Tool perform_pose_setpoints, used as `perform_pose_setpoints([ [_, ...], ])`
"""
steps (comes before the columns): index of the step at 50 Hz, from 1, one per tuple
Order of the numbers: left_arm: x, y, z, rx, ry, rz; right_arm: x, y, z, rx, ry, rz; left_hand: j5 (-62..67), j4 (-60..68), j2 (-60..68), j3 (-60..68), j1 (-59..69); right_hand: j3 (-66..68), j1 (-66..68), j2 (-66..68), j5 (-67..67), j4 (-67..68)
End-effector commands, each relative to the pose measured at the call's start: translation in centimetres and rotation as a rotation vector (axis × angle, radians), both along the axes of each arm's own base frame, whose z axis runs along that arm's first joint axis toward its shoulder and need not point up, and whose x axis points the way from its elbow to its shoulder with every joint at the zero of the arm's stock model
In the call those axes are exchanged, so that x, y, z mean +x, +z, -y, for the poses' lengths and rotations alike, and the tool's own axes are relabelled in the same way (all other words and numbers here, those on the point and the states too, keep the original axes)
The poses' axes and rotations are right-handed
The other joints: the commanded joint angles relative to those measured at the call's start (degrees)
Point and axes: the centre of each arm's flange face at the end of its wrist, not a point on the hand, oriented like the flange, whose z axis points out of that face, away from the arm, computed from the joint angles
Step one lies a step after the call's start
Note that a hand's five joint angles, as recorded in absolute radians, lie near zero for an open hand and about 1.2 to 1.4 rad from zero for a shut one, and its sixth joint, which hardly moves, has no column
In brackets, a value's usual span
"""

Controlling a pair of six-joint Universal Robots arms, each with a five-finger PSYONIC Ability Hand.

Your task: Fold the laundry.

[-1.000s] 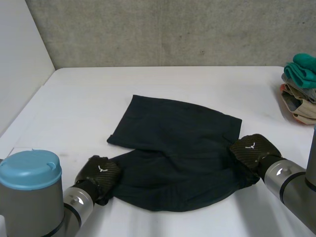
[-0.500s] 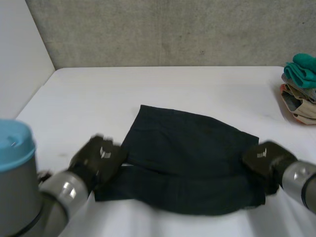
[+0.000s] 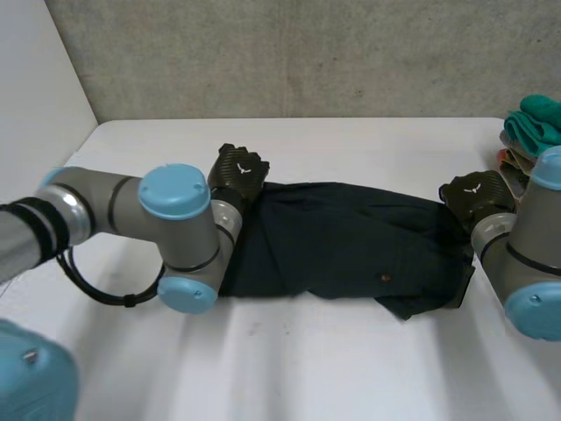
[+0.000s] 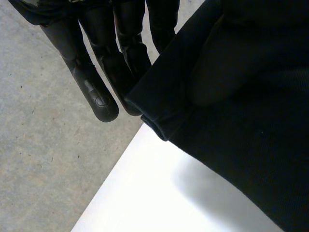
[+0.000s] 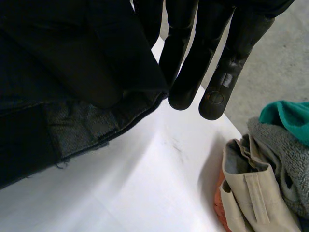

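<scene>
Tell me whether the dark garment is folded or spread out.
Folded. The dark garment lies doubled between the left hand and right hand, a lower layer peeking out at its near edge.

Found the garment (image 3: 342, 250) stretched side to side across the middle of the surface (image 3: 351, 149). Found the left hand (image 3: 238, 173) at its far left corner and the right hand (image 3: 475, 195) at its far right corner, each pinching the cloth there under its fingers (image 4: 96, 92). Noted a pile of clothes (image 3: 533, 145) at the surface's right edge, near the right hand.
</scene>
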Motion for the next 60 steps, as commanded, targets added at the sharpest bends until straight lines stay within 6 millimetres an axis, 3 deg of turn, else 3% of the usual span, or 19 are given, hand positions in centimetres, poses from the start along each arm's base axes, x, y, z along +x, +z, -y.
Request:
perform_pose_setpoints([
  [1,-0.9,-1.6,1.4,-0.026,0.016,-0.020,-0.3,-1.3,2.0,-0.032,-0.091,-0.014,13.13,11.32,11.37,12.02,15.34,12.06,22.88,12.32,13.11,11.86],
  [5,-1.2,-1.8,1.9,-0.059,0.018,-0.043,-0.1,-1.6,2.6,-0.049,-0.112,-0.013,13.13,11.32,11.37,12.02,15.34,12.06,22.88,12.32,13.11,11.86],
  [9,-1.6,-1.8,2.2,-0.090,0.016,-0.065,0.1,-2.4,3.5,-0.064,-0.121,0.014,-1.27,-3.08,-3.04,-2.39,0.93,11.95,22.78,12.21,13.00,11.76],
  [10,-1.8,-1.5,2.5,-0.110,0.018,-0.080,0.1,-2.6,3.9,-0.073,-0.129,0.037,-7.64,-9.45,-9.40,-8.75,-5.43,2.79,13.62,3.05,3.84,2.60],
  [14,-2.4,-0.8,3.4,-0.156,0.019,-0.113,0.3,-2.3,4.7,-0.115,-0.143,0.128,-8.37,-10.18,-10.14,-9.49,-6.17,-1.13,9.69,-0.87,-0.08,-1.33],
  [15,-2.5,-0.7,3.6,-0.162,0.021,-0.117,0.4,-2.1,4.9,-0.127,-0.142,0.159,-10.04,-11.85,-11.80,-11.15,-7.84,-18.49,-7.66,-18.23,-17.44,-18.68],
  [19,-2.7,-0.6,3.5,-0.169,0.016,-0.125,0.1,-1.5,4.7,-0.128,-0.158,0.208,-41.59,-43.40,-43.36,-42.71,-39.39,-57.94,-47.12,-57.68,-56.89,-58.14],
  [21,-2.8,-0.5,3.2,-0.164,0.011,-0.124,0.0,-1.0,4.5,-0.132,-0.160,0.223,-46.20,-48.01,-47.97,-47.32,-44.00,-57.94,-47.12,-57.68,-56.89,-58.14],
  [22,-2.8,-0.2,3.0,-0.165,0.008,-0.125,-0.1,0.1,4.2,-0.147,-0.158,0.238,-46.89,-48.70,-48.65,-48.00,-44.68,-57.94,-47.12,-57.68,-56.89,-58.14],
  [25,-2.8,1.8,1.6,-0.169,-0.007,-0.135,-0.3,2.0,3.3,-0.150,-0.135,0.232,-47.40,-49.21,-49.16,-48.51,-45.19,-57.94,-47.12,-57.68,-56.89,-58.14],
  [31,-1.1,4.3,-2.4,-0.129,-0.033,-0.108,-0.4,4.9,-0.8,0.021,-0.041,0.191,-47.23,-49.04,-49.00,-48.35,-45.03,-57.94,-47.12,-57.68,-56.89,-58.14],
  [36,0.5,4.6,-6.3,-0.063,-0.061,-0.060,-1.6,5.0,-3.8,0.215,-0.024,0.224,-45.39,-47.20,-47.15,-46.50,-43.18,-50.64,-39.81,-50.38,-49.58,-50.83],
  [40,2.8,2.9,-9.1,0.036,-0.063,0.012,-1.5,3.2,-6.4,0.364,0.030,0.289,-38.17,-39.98,-39.93,-39.28,-35.97,-36.37,-25.54,-36.11,-35.31,-36.56],
  [44,4.1,0.5,-10.6,0.115,-0.062,0.063,-1.4,1.7,-8.3,0.430,0.063,0.307,-25.09,-26.90,-26.85,-26.20,-22.88,-28.44,-17.61,-28.18,-27.38,-28.63],
  [49,5.0,-0.7,-10.9,0.161,-0.047,0.074,-1.5,0.1,-9.2,0.431,0.067,0.313,-19.48,-21.29,-21.24,-20.59,-17.28,-25.23,-14.40,-24.97,-24.17,-25.42],
  [55,5.7,-1.0,-9.2,0.173,0.000,0.038,-1.5,-0.7,-9.2,0.380,0.074,0.319,-19.47,-21.28,-21.24,-20.59,-17.27,-23.20,-12.38,-22.94,-22.15,-23.40],
  [57,5.6,-1.2,-8.6,0.167,0.005,0.030,-1.5,-0.8,-9.2,0.371,0.077,0.320,-20.15,-21.96,-21.91,-21.26,-17.94,-26.22,-15.39,-25.95,-25.16,-26.41],
  [60,5.0,-2.0,-7.8,0.159,0.004,0.026,-1.4,-0.6,-9.0,0.346,0.085,0.323,-20.49,-22.30,-22.25,-21.60,-18.28,-41.01,-30.19,-40.75,-39.96,-41.21],
])
